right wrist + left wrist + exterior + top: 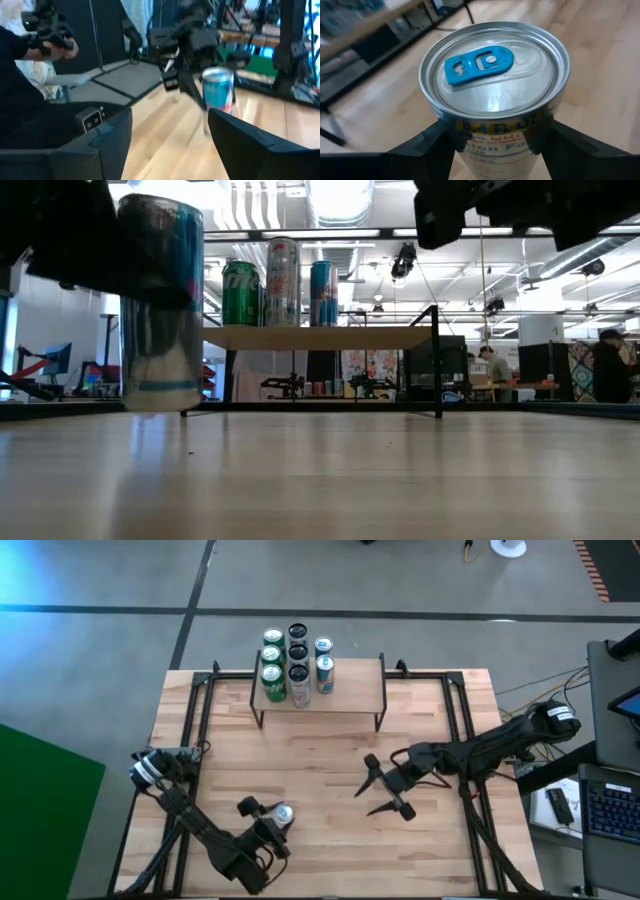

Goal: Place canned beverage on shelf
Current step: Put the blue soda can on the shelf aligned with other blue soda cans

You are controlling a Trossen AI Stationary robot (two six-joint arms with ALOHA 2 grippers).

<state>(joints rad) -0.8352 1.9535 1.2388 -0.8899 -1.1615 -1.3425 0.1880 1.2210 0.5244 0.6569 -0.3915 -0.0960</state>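
8 cans (297,665) crowding shelf (355,687) left end

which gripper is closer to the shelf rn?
Right. The right gripper hangs open over mid-table, just in front of the shelf. The left gripper grips a can near the front edge.

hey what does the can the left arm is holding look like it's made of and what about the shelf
The can: likely aluminium, going by its bare silvery lid with a blue pull tab. The shelf: a pale plank top showing wood grain, apparently unvarnished wood, on thin black legs, probably metal wire.
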